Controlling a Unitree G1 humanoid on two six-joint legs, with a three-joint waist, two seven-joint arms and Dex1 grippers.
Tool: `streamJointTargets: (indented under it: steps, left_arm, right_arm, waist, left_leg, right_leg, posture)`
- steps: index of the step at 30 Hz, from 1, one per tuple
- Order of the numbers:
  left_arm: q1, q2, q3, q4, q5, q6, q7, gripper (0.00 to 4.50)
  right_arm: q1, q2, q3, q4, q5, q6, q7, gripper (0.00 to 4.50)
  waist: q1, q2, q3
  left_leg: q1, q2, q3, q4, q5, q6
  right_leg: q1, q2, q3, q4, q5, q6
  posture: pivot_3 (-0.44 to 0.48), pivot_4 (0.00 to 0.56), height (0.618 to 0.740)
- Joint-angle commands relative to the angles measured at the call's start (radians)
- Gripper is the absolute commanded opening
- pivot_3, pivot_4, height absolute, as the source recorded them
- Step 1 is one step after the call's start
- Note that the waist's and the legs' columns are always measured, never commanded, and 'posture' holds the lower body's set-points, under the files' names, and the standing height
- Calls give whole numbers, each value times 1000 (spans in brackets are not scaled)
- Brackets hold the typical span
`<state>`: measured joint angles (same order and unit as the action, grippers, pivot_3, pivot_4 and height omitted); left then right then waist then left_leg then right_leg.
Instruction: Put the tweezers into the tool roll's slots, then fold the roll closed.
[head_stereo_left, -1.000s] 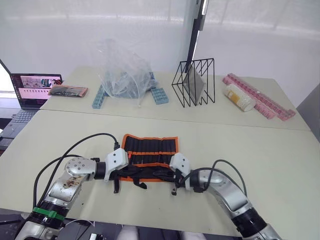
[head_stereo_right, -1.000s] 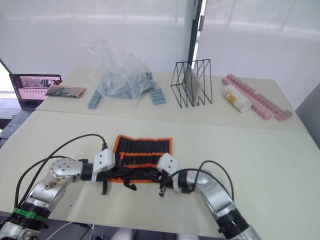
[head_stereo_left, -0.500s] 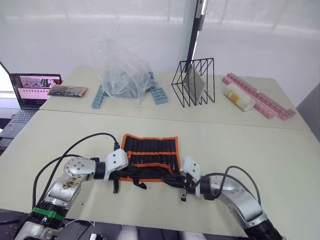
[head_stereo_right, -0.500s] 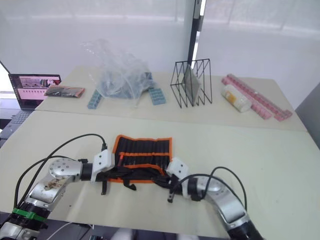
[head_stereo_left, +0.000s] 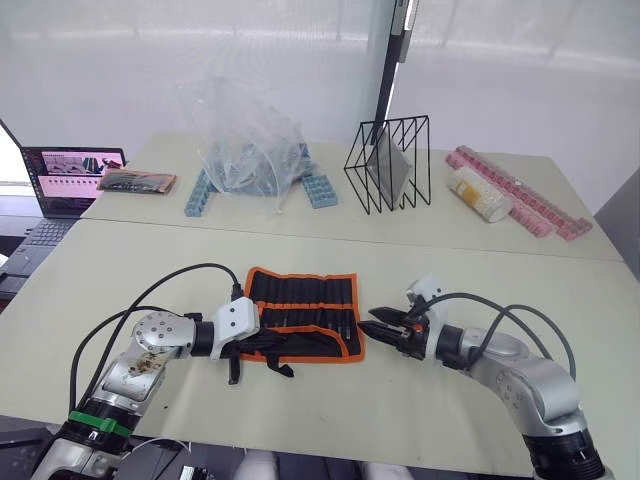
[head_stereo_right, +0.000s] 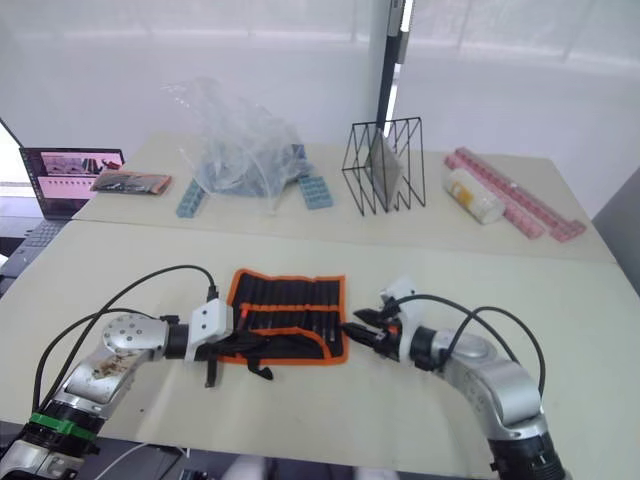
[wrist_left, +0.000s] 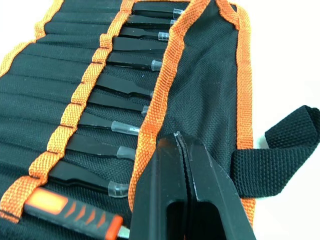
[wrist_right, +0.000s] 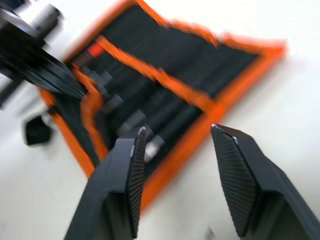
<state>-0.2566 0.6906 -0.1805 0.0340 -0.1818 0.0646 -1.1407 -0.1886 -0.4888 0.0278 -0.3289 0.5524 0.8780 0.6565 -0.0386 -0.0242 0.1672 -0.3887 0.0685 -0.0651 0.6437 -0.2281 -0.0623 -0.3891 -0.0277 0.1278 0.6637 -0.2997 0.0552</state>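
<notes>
the roll (head_stereo_left: 300, 312) lies unfolded near the table's (head_stereo_left: 520, 290) front edge, tweezers (wrist_left: 120, 127) already slotted. left gripper (wrist_left: 181, 150) is closed, pinching the roll's near flap, likely ready to fold it. right gripper (head_stereo_left: 385, 327) hovers spread and empty beside the right edge.

No readable text anywhere here. The laptop (head_stereo_left: 62, 180) at the far left has its screen lit with pink and dark panels, but nothing on it can be made out as words or numbers. The tool roll (head_stereo_left: 300, 312) on the near tabletop carries no label or brand mark that can be read, and the orange-handled tool (wrist_left: 70, 214) in its end slot shows only orange marks on grey, no lettering.
</notes>
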Motion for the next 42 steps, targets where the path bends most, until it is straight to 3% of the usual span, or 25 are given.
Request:
streamJointTargets:
  steps: [1,12,20,27,36,42]
  left_arm:
    - [-1,-6,-17,24,36,2,17,0]
    - [2,-11,-10,15,44,2,21,0]
    - [7,-12,-4,14,46,2,26,0]
    - [18,-5,-1,5,42,6,25,0]
    - [17,-2,-2,2,39,8,21,0]
    - [18,0,-1,-3,36,14,18,0]
  right_arm:
    - [-15,9,-30,34,61,91,-4,2179]
    - [-99,128,-86,192,207,290,-28,2179]
    - [-121,156,-120,220,229,321,-50,2179]
    - [-118,144,-161,233,253,330,-60,12]
    - [-114,154,-181,238,282,333,-82,12]
    - [-175,220,-211,178,367,392,-141,12]
  waist:
    - [-1,0,0]
    - [-10,0,0]
    - [-10,0,0]
    - [-11,0,-1]
    - [-11,-1,-1]
    - [-14,0,0]
  left_leg:
    - [0,0,0,0,0,0]
    - [2,0,0,0,0,0]
    - [1,0,0,0,0,0]
    - [1,0,0,0,0,0]
    - [1,0,0,0,0,0]
    - [1,0,0,0,0,0]
  right_leg:
    - [0,0,0,0,0,0]
    - [1,1,0,0,0,0]
    - [0,1,0,0,0,0]
    - [1,1,0,0,0,0]
    - [1,1,1,0,0,0]
    - [0,1,1,0,0,0]
  posture:
    - [0,150,720]
    - [0,150,720]
    - [0,150,720]
    - [0,150,720]
    - [0,150,720]
    - [0,150,720]
